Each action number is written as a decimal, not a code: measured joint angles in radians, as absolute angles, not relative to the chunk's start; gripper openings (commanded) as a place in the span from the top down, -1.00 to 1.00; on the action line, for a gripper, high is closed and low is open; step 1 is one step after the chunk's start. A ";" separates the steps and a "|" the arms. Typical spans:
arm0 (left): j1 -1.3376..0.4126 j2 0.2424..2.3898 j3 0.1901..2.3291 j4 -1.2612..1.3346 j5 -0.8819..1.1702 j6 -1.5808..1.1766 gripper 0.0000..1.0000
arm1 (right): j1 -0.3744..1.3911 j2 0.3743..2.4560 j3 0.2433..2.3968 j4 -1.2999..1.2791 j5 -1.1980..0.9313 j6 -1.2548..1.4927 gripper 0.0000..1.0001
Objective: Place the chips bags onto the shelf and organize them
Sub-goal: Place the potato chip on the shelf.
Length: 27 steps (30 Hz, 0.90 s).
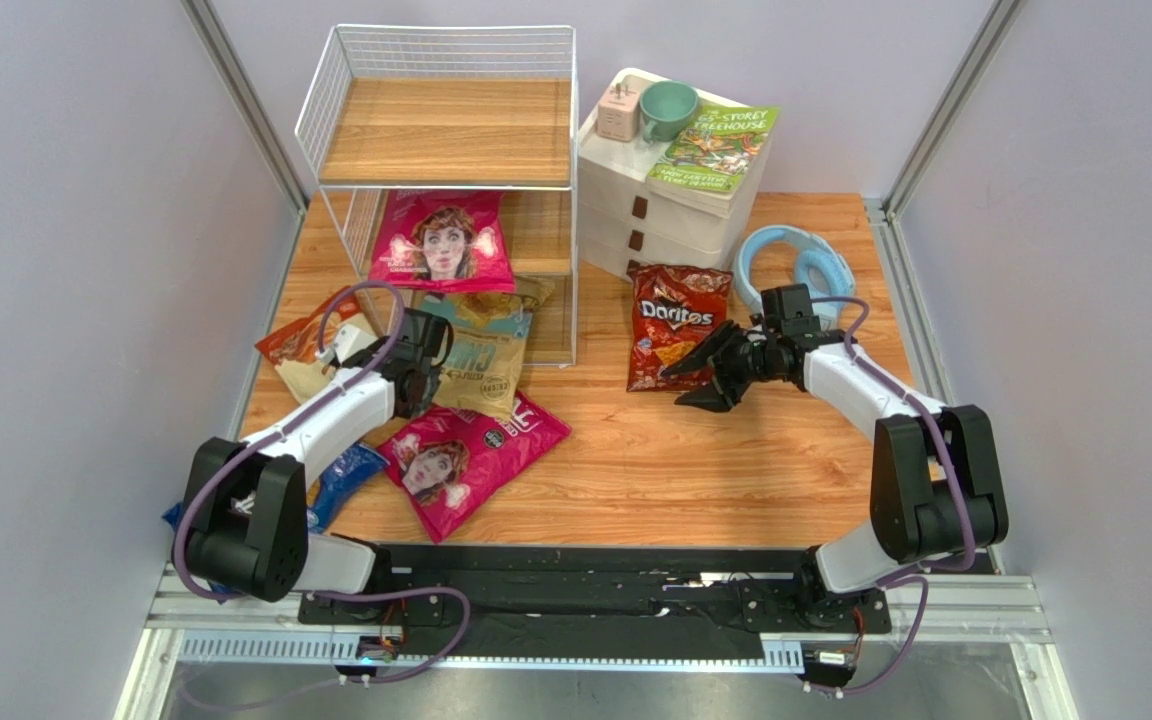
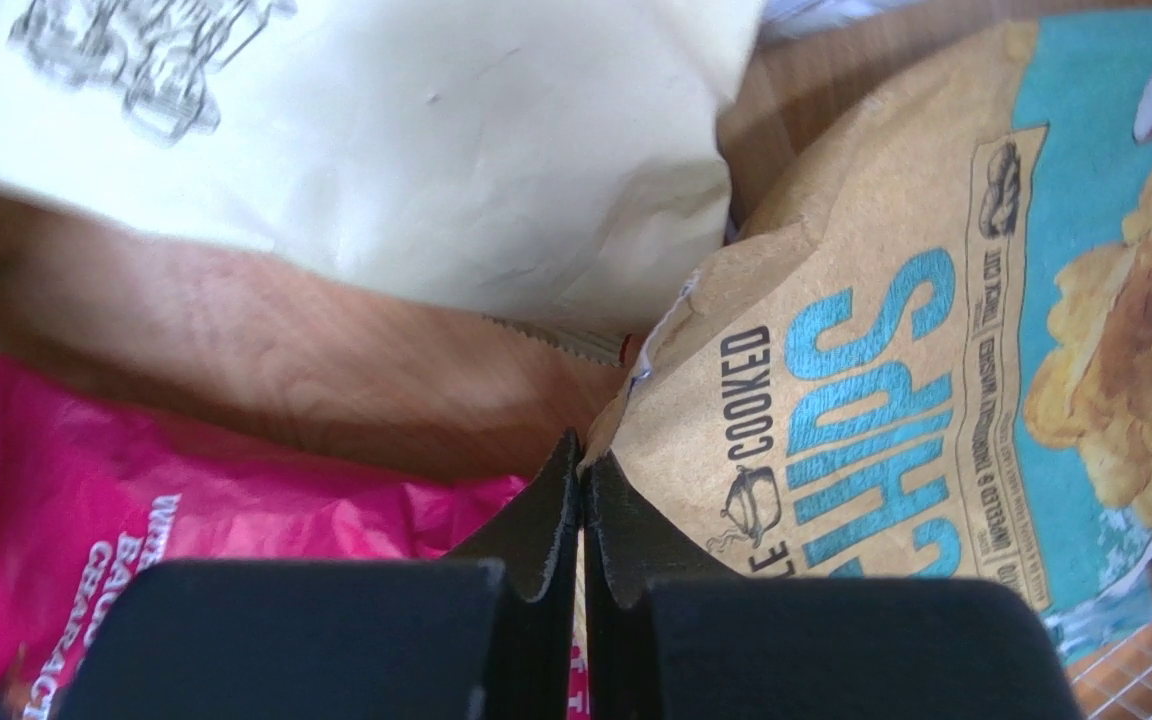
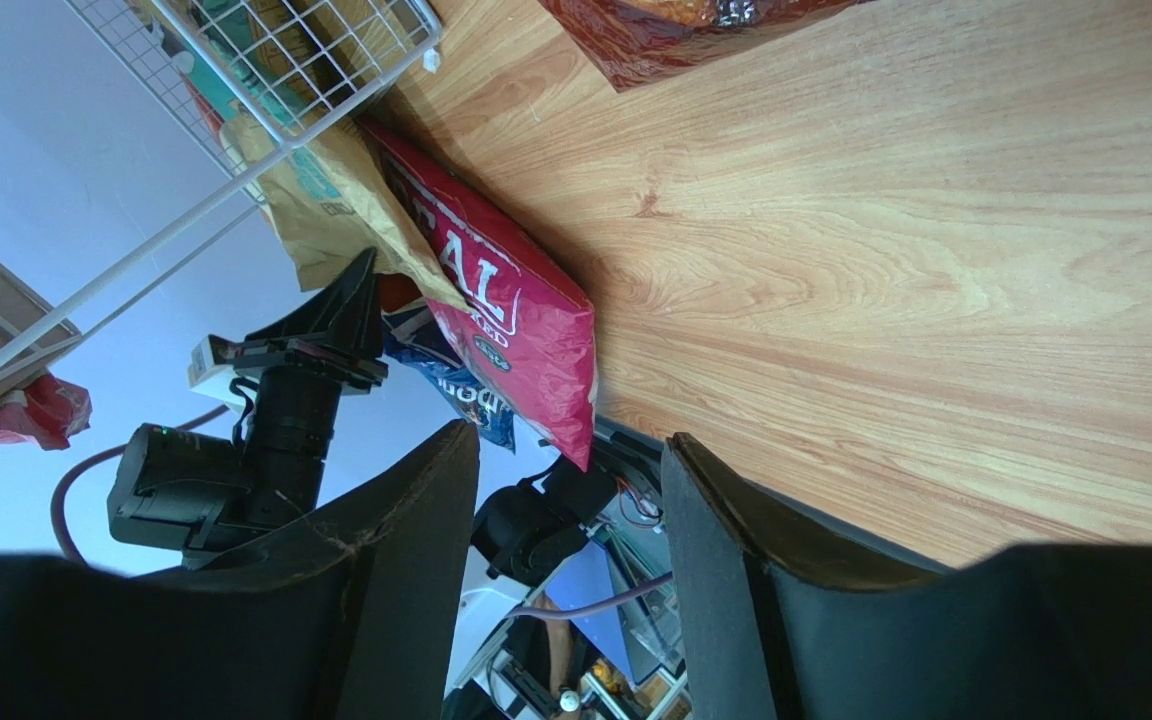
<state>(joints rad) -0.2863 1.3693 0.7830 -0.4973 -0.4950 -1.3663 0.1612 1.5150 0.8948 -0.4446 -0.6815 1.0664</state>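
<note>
Wooden worktop [image 1: 717, 450] with a white wire shelf [image 1: 330, 90] at the back. Left hand [image 2: 582, 462] is closed at the edge of the tan-and-teal chips bag [image 2: 898, 345], which lies at the shelf's foot; a real grip is unclear. Right hand [image 1: 710, 375] hangs empty, jaws apart. Next, probably, comes lifting that bag onto a tier.

White drawer unit [image 1: 660, 225], green book [image 1: 714, 147] and teal cup [image 1: 668, 108] on top, blue ring [image 1: 760, 252] beside it

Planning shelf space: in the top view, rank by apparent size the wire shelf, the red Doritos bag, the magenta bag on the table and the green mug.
1. wire shelf, clearly largest, though its top is nearer the camera
2. magenta bag on the table
3. red Doritos bag
4. green mug
</note>
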 measured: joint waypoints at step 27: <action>-0.289 1.599 1.005 -0.853 -0.542 -1.957 1.00 | 0.162 1.519 0.897 -0.448 -0.698 1.051 -0.06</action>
<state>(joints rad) -0.2886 1.5993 1.0046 -0.8528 -0.5419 -1.9568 0.1616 1.5188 0.8970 -0.4480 -0.6983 1.0508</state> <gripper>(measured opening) 0.003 0.530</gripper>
